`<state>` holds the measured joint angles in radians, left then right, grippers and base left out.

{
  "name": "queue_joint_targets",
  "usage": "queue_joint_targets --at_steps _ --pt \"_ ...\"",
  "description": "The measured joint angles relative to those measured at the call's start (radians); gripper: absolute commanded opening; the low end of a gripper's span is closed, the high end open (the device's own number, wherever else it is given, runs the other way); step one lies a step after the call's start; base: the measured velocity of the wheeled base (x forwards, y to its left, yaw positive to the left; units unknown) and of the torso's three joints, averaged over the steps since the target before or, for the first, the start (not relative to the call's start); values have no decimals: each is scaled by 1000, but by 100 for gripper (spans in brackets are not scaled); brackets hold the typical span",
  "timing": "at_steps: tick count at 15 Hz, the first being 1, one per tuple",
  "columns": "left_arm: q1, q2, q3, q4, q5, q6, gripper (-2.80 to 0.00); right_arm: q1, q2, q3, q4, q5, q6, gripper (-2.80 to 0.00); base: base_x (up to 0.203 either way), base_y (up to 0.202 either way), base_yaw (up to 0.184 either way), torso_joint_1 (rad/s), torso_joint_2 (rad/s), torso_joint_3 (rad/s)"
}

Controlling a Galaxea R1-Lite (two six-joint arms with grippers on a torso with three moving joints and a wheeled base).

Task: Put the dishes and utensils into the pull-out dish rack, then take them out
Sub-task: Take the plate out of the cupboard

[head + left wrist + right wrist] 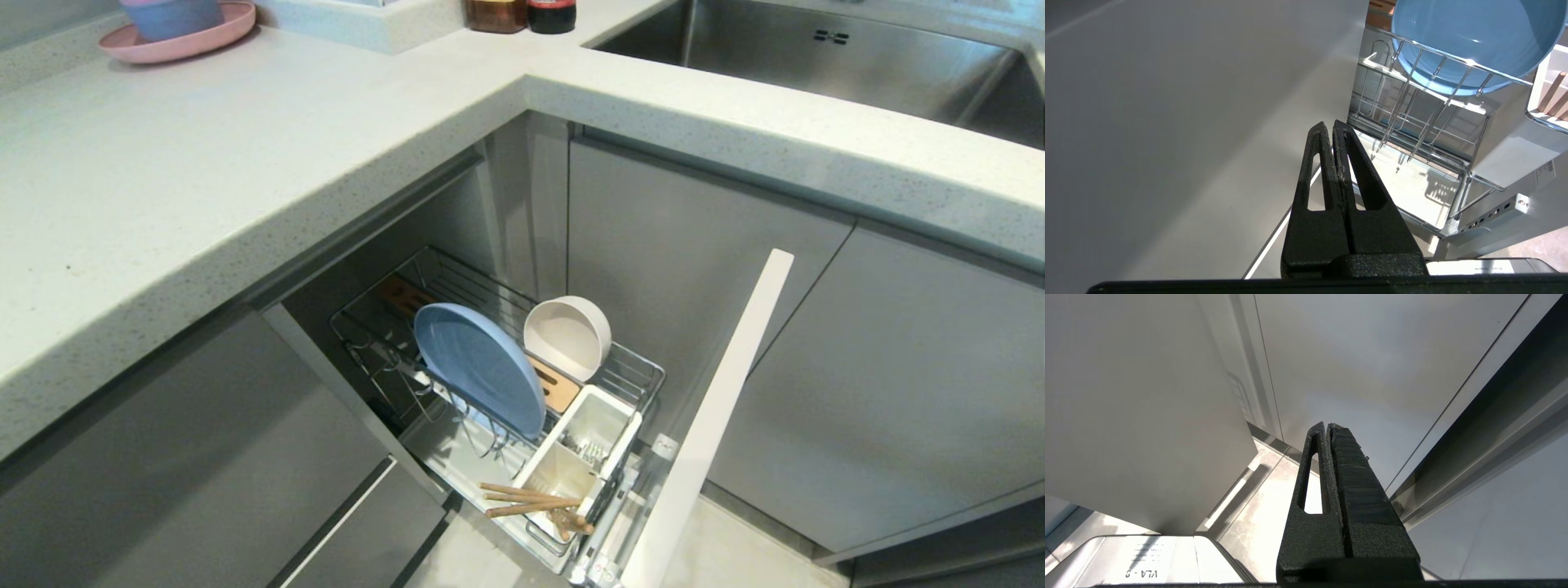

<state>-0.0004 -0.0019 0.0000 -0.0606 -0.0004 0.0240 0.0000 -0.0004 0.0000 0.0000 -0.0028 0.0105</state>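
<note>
The pull-out dish rack point(633, 371) stands drawn out below the counter corner, its pale front panel point(710, 425) at the right. A light-blue plate point(478, 367) leans upright among the prongs, and an off-white bowl point(567, 335) stands on edge behind it. Wooden chopsticks point(526, 500) poke out of the nearer white cup point(555, 474); metal cutlery point(584, 449) sits in the farther cup. My left gripper point(1329, 124) is shut and empty, low beside the rack, with the plate point(1470, 41) above it. My right gripper point(1327, 426) is shut and empty, facing cabinet doors. Neither arm shows in the head view.
A pale speckled countertop point(245, 163) wraps the corner above the rack. A pink plate point(175, 45) with a small blue bowl point(171, 16) sits at its far left. Two jars point(522, 15) stand at the back, and a steel sink point(816, 49) lies at the right. Grey cabinet fronts point(882, 367) flank the rack.
</note>
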Motion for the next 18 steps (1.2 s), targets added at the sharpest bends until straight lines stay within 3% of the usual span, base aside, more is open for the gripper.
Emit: queue_joint_targets --at_steps 8,11,14,18 --pt "-1 1 -44 14 -22 13 -280 0 0 0 0 0 0 -280 0 0 0 0 0 0" --pt "-1 28 -305 113 -65 14 -280 0 0 0 0 0 0 -280 0 0 0 0 0 0" --pt "0 165 -619 167 -92 -4 -280 0 0 0 0 0 0 -280 0 0 0 0 0 0" --pt "23 488 -959 24 -66 -87 -280 0 0 0 0 0 0 -280 0 0 0 0 0 0"
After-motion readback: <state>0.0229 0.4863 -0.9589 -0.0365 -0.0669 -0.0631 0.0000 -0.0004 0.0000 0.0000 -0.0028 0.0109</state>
